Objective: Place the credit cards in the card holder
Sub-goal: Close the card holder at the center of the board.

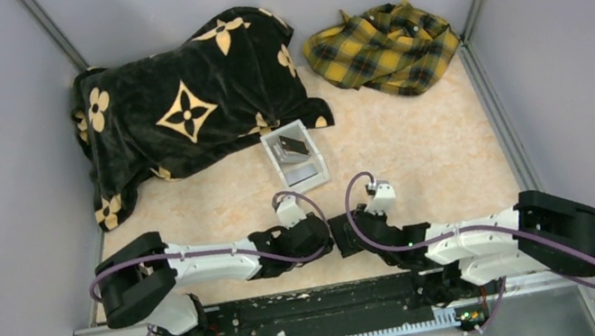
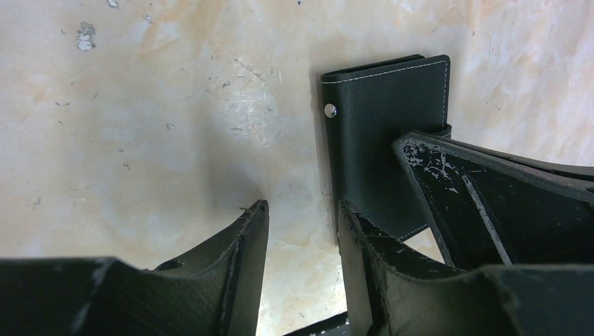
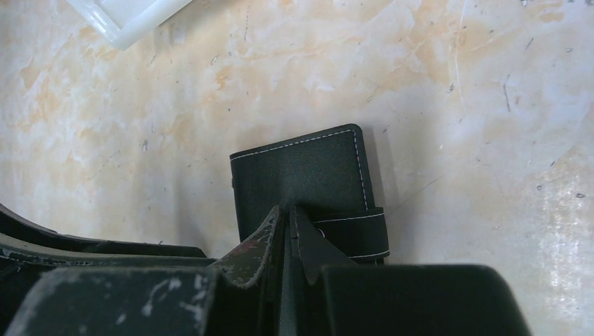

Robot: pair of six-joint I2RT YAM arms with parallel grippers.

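Marbled table [image 3: 455, 105] beneath, right end effector [image 3: 287, 211] nearly clenched at the strap [image 3: 350, 234] of the card holder [image 3: 301, 175], grip unclear; the released left end effector [image 2: 301, 210] beside it should probably pry it open gently, credit cards [image 1: 293, 145] lying beyond in the white box [image 1: 275, 164].

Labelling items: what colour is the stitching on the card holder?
White; card holder shows best in right wrist view.
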